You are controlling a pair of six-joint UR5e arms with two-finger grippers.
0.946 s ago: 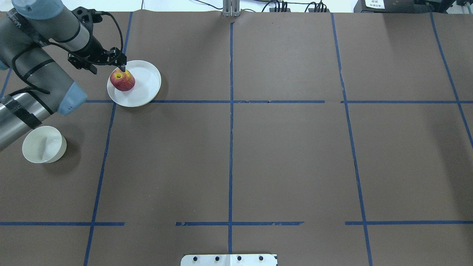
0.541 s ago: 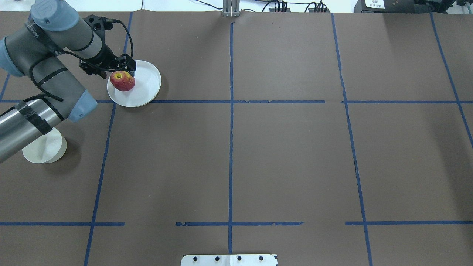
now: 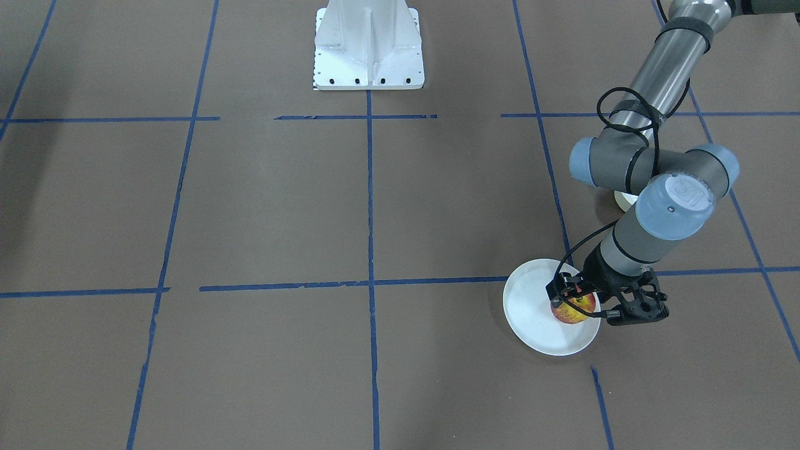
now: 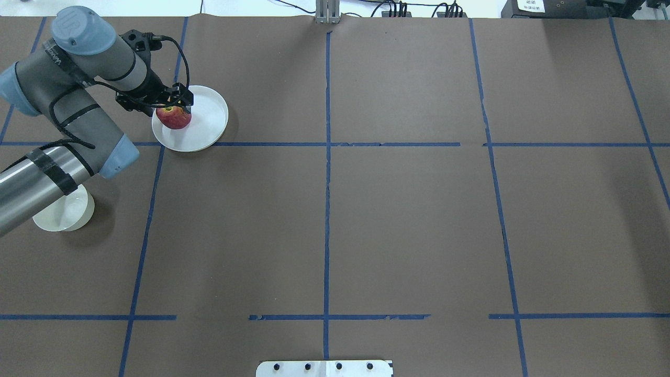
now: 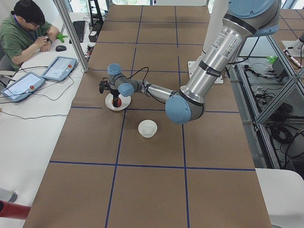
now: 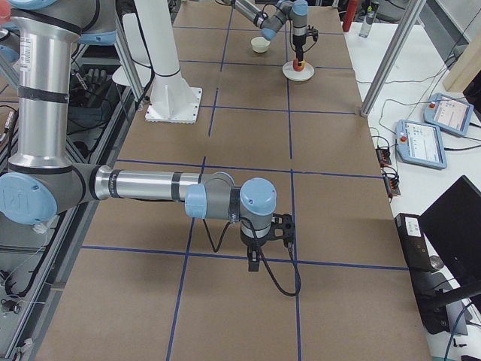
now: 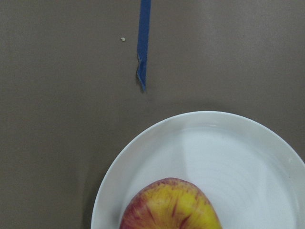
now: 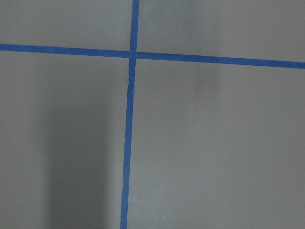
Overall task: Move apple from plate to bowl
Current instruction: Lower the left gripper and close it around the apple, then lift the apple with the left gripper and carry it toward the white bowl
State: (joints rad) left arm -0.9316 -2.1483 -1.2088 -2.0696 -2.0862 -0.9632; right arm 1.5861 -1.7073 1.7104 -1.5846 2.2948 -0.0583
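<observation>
The red and yellow apple (image 4: pixel 174 119) lies on the left part of the white plate (image 4: pixel 207 120) at the table's far left. It also shows in the front view (image 3: pixel 572 309) and at the bottom of the left wrist view (image 7: pixel 171 205). My left gripper (image 4: pixel 177 104) is low over the apple, its dark fingers (image 3: pixel 558 289) beside it, and looks open. The white bowl (image 4: pixel 65 213) stands nearer the robot, partly hidden under the left forearm. My right gripper (image 6: pixel 252 263) hangs over bare table far from these; I cannot tell if it is open.
A white mount base (image 3: pixel 369 47) stands at the robot's edge of the table. Blue tape lines (image 4: pixel 326 157) cross the brown cover. An operator (image 5: pixel 23 28) sits at a side desk with tablets (image 5: pixel 59 67).
The left arm's gripper has settled lower over the apple. The forearm now covers part of the bowl. The apple has not moved.
</observation>
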